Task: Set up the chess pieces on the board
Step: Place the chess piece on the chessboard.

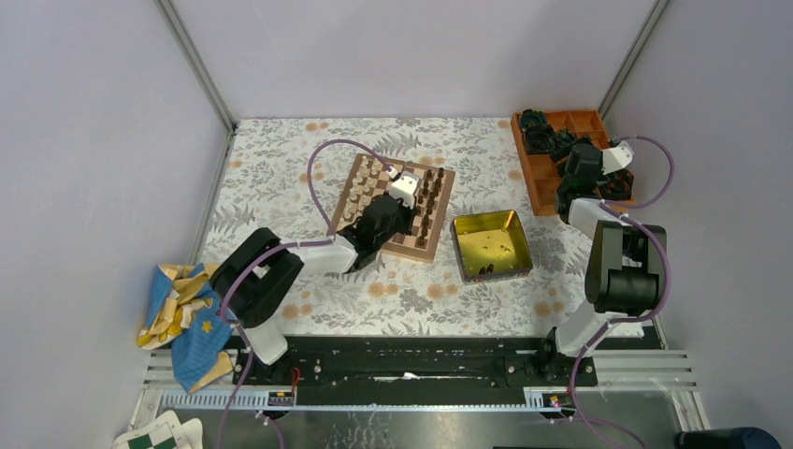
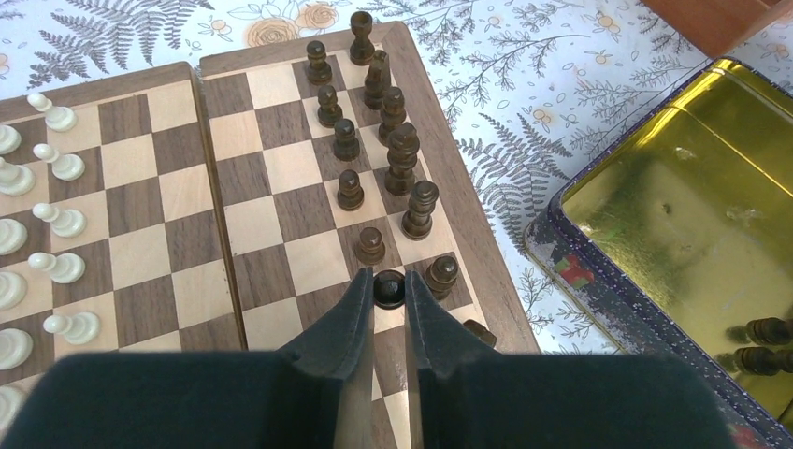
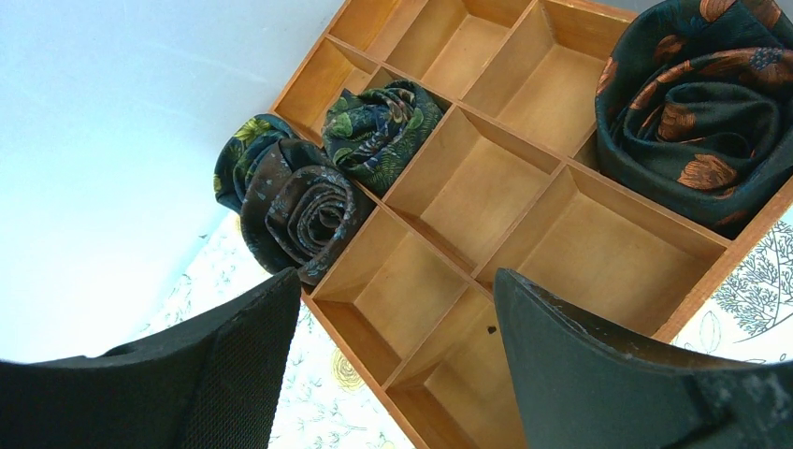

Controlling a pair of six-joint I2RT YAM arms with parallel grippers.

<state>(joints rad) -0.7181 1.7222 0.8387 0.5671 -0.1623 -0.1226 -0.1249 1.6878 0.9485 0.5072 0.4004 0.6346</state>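
Pinching dark pawn [image 2: 389,290], base hidden: left hand [image 2: 388,278] | right hand [image 3: 395,281] splayed above wooden tray [image 3: 458,196], edges cropped

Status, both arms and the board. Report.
Left gripper shut on a dark pawn at the board. Right gripper open over the wooden tray. Dark pieces wait in the yellow tin; nothing blocking.

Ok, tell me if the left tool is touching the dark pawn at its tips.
Touching. The left wrist view shows the left tool pinching the dark pawn, no gap either side.
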